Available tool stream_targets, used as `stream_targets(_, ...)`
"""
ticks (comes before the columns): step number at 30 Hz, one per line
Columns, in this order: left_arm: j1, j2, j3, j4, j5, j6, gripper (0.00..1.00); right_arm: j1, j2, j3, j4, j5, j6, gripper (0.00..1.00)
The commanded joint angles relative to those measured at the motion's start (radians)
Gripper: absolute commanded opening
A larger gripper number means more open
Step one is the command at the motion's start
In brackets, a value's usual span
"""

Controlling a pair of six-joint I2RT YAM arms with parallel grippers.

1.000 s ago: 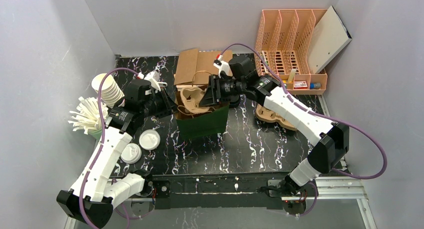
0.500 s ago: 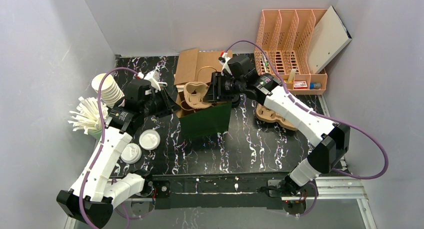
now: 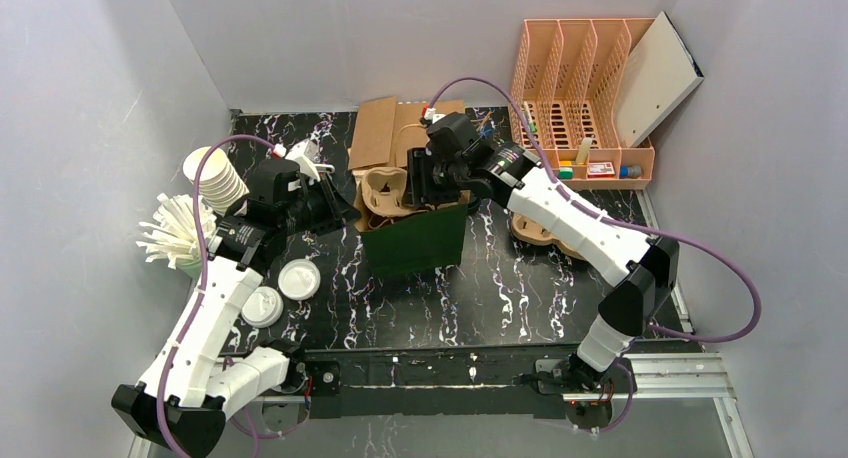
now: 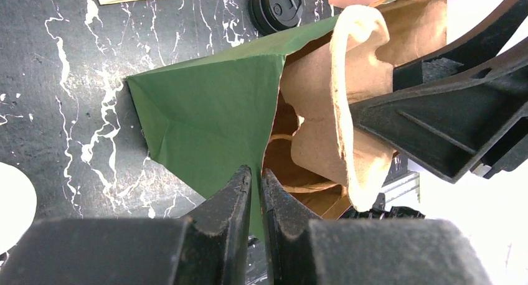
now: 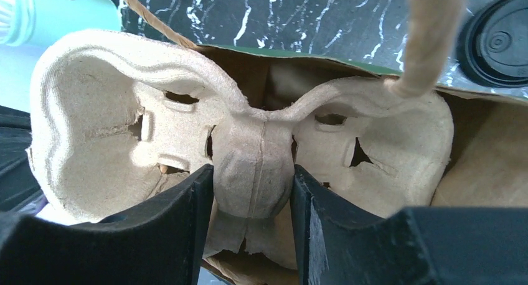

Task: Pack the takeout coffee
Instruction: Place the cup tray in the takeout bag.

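A green paper bag stands open mid-table. My left gripper is shut on the bag's left rim, pinching the green paper. My right gripper is shut on the middle ridge of a brown pulp cup carrier and holds it tilted in the bag's mouth, partly inside. The carrier shows in the top view and in the left wrist view. A twine bag handle crosses in front of the right wrist camera.
A stack of white cups, white lids and straws lie at the left. Brown bags lie behind the green one. More carriers sit to the right. An orange organiser stands at the back right. A black lid lies nearby.
My right gripper has moved left and down with the carrier, lowering it further into the bag's mouth. The left gripper stays on the bag's rim.
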Motion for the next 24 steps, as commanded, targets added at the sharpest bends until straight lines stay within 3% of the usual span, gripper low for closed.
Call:
stream_targets(1,0.000,-0.015,0.018,0.009,0.003,0.001,0.10,0.003,0.004,0.057,-0.085,0.088,-0.061,0.56)
stream_targets(8,-0.009,-0.005,0.026,0.037,0.014,-0.022,0.09,0.024,0.039,0.085,-0.145,0.185,-0.101,0.57)
stream_targets(17,-0.050,0.009,0.014,0.087,0.025,-0.058,0.08,0.072,0.063,0.069,-0.067,0.262,-0.069,0.56)
stream_targets(24,-0.070,0.015,0.027,0.090,-0.011,-0.056,0.08,0.131,0.096,0.076,-0.127,0.412,-0.080,0.56)
